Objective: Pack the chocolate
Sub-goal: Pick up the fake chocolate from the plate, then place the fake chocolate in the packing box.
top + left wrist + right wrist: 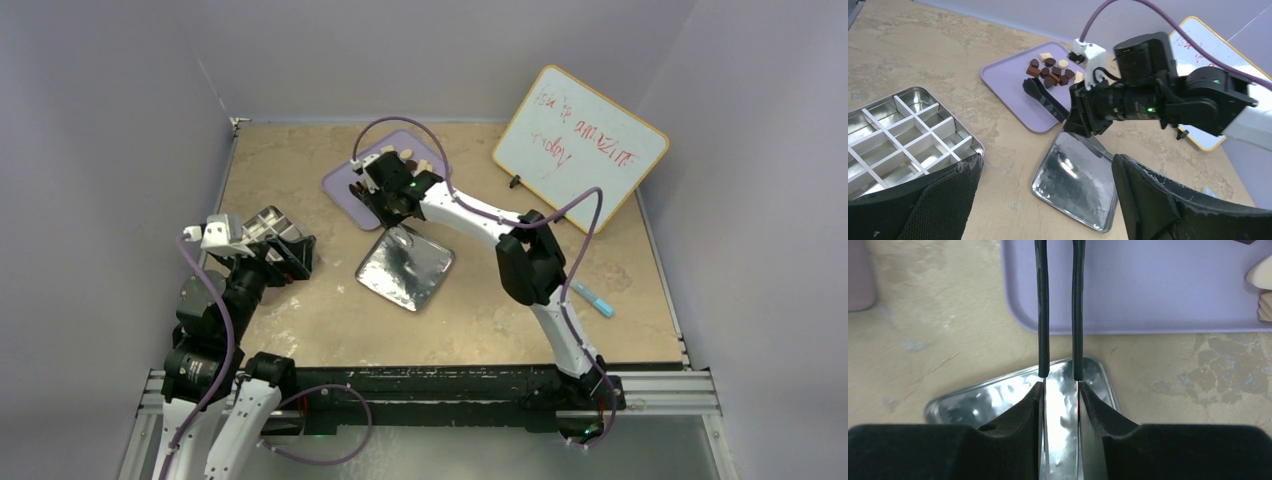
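Dark, caramel and cream chocolate lumps (1050,72) are seen clustered together from the left wrist and from above. Thin black tongs (1042,305) are gripped by the right tool (1059,390); the left tool (1047,165) is released.

**A:** What colour are the arms?

**B:** The right arm (468,214) has white links between chunky black joints. The left arm (215,315) is mostly black, with white near its base.

**A:** Cables?

**B:** A purple cable (592,225) loops along each arm. The right one ends in a white plug (1088,54) at the wrist.

**A:** Any lights?

**B:** A green light (1149,109) glows on the right wrist housing.

**A:** And the fingers?

**B:** Black. The left fingers (938,205) are rough-edged with a mesh-like texture; the right fingers (998,445) are smooth and matt.
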Tool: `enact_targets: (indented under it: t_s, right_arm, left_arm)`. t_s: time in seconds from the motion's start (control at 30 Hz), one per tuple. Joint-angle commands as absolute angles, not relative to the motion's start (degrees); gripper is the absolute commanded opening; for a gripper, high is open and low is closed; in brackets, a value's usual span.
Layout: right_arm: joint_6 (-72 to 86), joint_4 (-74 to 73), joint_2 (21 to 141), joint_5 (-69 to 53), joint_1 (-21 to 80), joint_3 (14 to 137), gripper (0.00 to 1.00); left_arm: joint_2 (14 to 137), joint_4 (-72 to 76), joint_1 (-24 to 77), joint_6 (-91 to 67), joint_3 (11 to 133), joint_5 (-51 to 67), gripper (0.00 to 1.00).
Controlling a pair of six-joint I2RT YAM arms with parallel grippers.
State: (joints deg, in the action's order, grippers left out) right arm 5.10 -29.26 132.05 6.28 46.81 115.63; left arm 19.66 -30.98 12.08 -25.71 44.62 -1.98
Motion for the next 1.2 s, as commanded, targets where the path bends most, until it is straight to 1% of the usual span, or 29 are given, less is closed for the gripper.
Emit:
enact_targets:
  t_s: [0.0,0.17,0.37,0.7,1.17]
  right_arm:
    - [7.92,-24.36,123.51,0.93,46.76,111.83,0.1]
    - [9.43,-22.11,119.63,-2.17,48.42,107.93,0.1]
    - [9.66,-21.18,118.05,-2.56,53.55,106.17,0.11]
    - [9.58,-21.77,120.42,-2.47,61.23,108.49,0.12]
    - [10.22,-22.59,124.74,-3.54,63.71,110.8,0.17]
  left_arm:
    - [18.81,-29.79,11.95,-24.7,45.31,-2.81,1.0]
    - [18.24,-29.91,11.95,-24.79,45.41,-3.16,1.0]
    - [17.22,-29.89,11.95,-24.83,45.46,-3.81,1.0]
    - [15.41,-30.01,11.95,-25.0,45.54,-5.18,1.0]
    - [14.81,-30.17,11.95,-25.14,45.65,-5.83,1.0]
